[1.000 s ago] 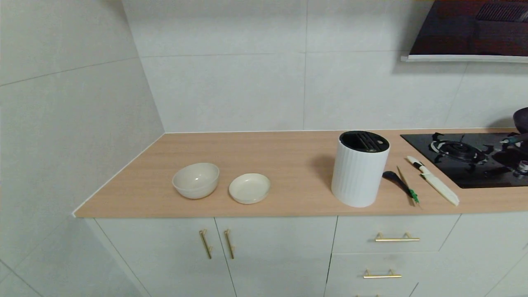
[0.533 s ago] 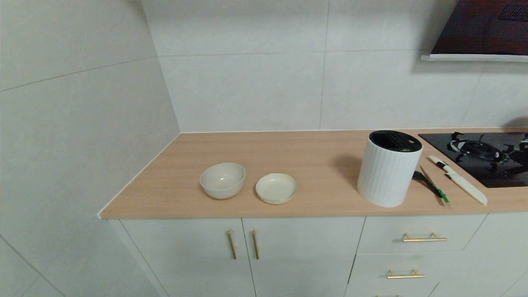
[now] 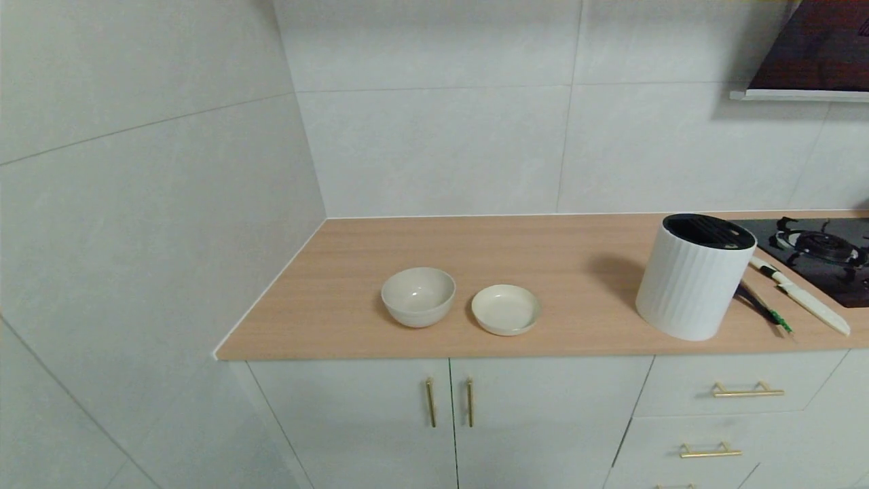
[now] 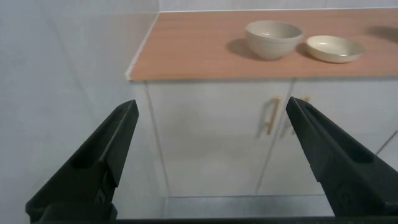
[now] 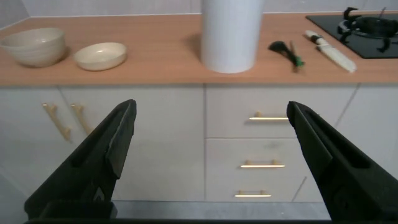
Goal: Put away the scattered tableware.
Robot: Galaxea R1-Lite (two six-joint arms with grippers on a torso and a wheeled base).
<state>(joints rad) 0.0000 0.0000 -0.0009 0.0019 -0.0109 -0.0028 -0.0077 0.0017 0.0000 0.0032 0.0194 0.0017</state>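
Left claw (image 4: pixel 210 107) and right claw (image 5: pixel 211 107) both gape wide, holding nothing. On the counter (image 3: pixel 557 251) the bowl (image 3: pixel 418 296) sits at nine o'clock of the dish (image 3: pixel 506 309), the knife (image 3: pixel 804 302) at three o'clock of the holder (image 3: pixel 694 277)

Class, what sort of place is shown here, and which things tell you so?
Very likely a home kitchen: a wooden countertop over cabinets, a gas hob at its right end, and a bowl and dish left out.
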